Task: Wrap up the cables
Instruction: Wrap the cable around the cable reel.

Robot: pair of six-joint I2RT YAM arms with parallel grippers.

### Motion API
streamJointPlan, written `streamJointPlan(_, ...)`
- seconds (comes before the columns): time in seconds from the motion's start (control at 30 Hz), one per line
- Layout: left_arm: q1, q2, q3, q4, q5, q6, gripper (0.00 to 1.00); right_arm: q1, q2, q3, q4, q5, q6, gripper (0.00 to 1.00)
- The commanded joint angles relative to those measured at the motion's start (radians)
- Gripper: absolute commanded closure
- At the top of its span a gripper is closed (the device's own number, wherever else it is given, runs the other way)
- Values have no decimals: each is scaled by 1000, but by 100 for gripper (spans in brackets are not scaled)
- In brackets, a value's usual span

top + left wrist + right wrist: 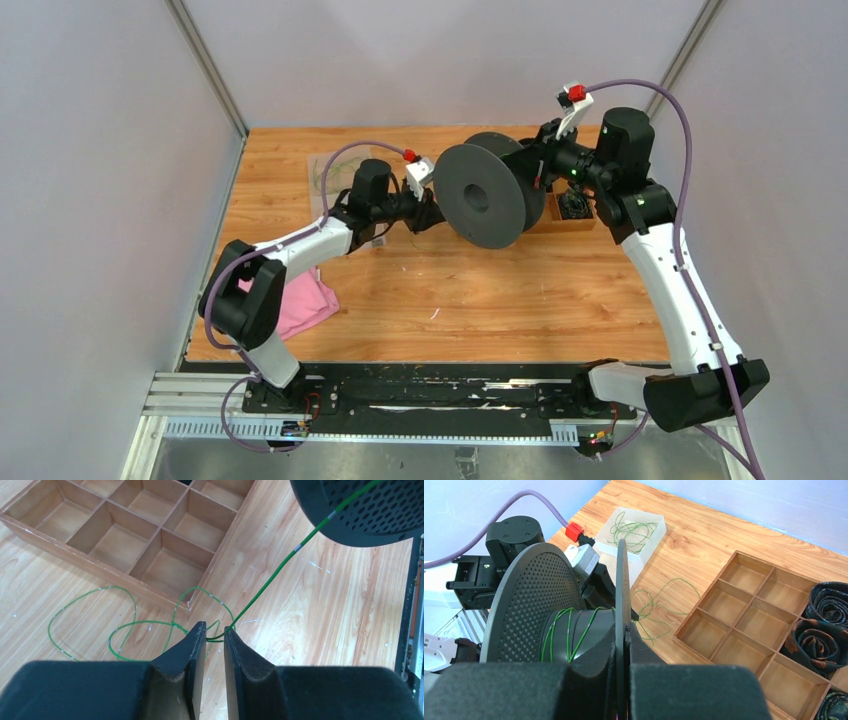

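Beside a divided wooden tray (100, 566), the cable (270, 577) loops on the tabletop (325, 620), passes between the left gripper's (215, 630) slightly parted jaws, and climbs to the spool (531, 595), which the right gripper (623, 630) clamps by its flange.

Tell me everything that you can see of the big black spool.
The spool is black, seemingly plastic: two round flanges pierced with small holes, joined by a thick core. A few turns of thin green cable lie on the core. It is held in the air on edge, axis level. The right claw is shut on one flange's rim; the cable runs off to the left claw.
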Motion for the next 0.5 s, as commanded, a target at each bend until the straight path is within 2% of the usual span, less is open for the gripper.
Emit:
streamJointPlan(0.0,7,1,-39,53,41,27,75,-22,-6,58,27,24,16,99)
streamJointPlan(0.2,7,-57,-117,114,87,89,70,-24,1,94,3,59,-3,99)
streamJointPlan(0.47,13,-152,-210,117,142,213,60,-26,10,141,-32,97,-36,99)
